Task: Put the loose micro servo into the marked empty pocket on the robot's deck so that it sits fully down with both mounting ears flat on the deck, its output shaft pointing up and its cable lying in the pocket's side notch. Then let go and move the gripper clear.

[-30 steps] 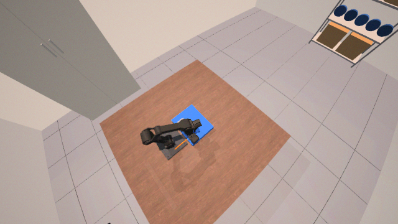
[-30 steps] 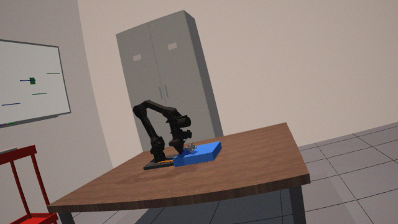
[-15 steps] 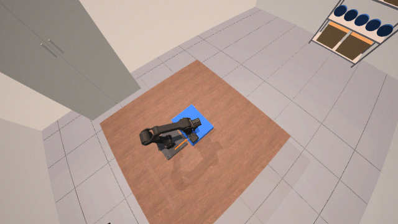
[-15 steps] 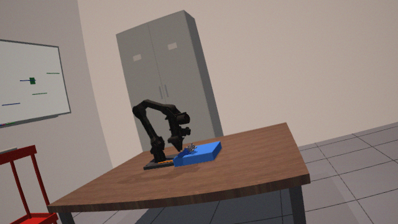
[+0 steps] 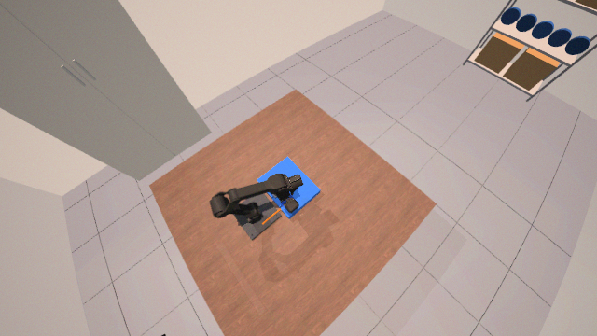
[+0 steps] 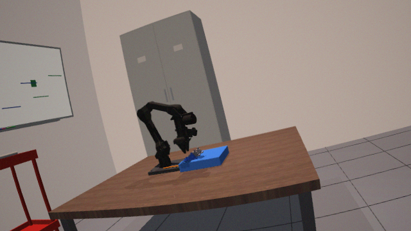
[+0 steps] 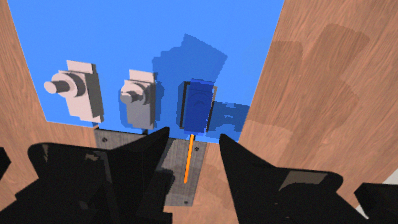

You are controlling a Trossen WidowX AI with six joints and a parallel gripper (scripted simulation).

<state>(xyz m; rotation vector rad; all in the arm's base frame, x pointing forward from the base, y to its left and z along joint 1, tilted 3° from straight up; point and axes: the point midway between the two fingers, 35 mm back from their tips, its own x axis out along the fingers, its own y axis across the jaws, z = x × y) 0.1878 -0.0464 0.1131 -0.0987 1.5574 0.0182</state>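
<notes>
The blue micro servo (image 7: 199, 107) (image 6: 191, 157) is at the pocket near the edge of the blue deck (image 7: 125, 30) (image 6: 216, 156) (image 5: 304, 190). In the exterior view it looks tilted and rises above the deck. Dark strips of the pocket show along its sides in the wrist view. Its shaft and ears are not clear in the shadow. Its orange cable (image 7: 189, 160) (image 5: 270, 217) runs off the deck edge toward the arm base. My gripper (image 7: 195, 134) (image 6: 185, 151) is open and empty above the deck; its fingertips stand apart, clear of the servo.
Two grey servos (image 7: 82, 95) (image 7: 140, 102) with shafts stand on the deck beside the blue one. The dark base plate (image 7: 185, 192) (image 5: 253, 231) of the arm adjoins the deck. Both rest on the wooden table (image 5: 364, 187) (image 6: 257, 167).
</notes>
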